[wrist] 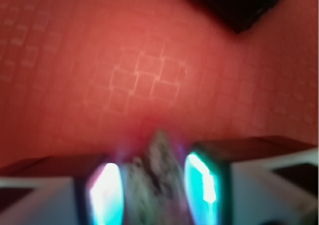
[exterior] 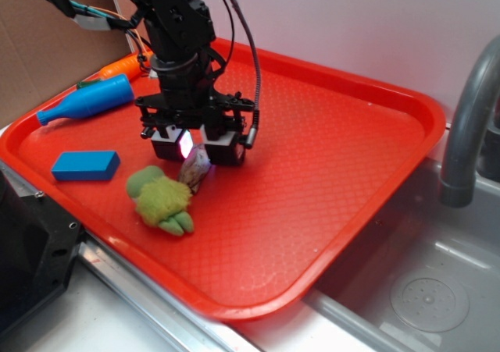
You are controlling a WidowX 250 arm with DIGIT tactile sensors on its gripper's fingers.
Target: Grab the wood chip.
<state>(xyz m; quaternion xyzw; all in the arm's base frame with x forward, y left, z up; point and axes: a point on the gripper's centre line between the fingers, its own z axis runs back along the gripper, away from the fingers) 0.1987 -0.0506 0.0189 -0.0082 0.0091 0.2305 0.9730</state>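
Here, going from the left across the red tray (exterior: 328,172), a blue bottle (exterior: 87,100) lies near the back rim with an orange carrot (exterior: 125,66) just behind it, a flat blue block (exterior: 86,165) rests toward the front-left corner, and a fuzzy green plush toy (exterior: 161,198) sits right of that block. Just beside the plush toy's right side, the claw (exterior: 197,149) hangs low over the tray, its fingers (wrist: 207,190) closed against both sides of the wood chip (wrist: 152,180), which stands between the glowing pads with its lower end poking out beneath them. Farther right, off the tray, a grey faucet (exterior: 469,110) curves over a metal sink (exterior: 437,282).
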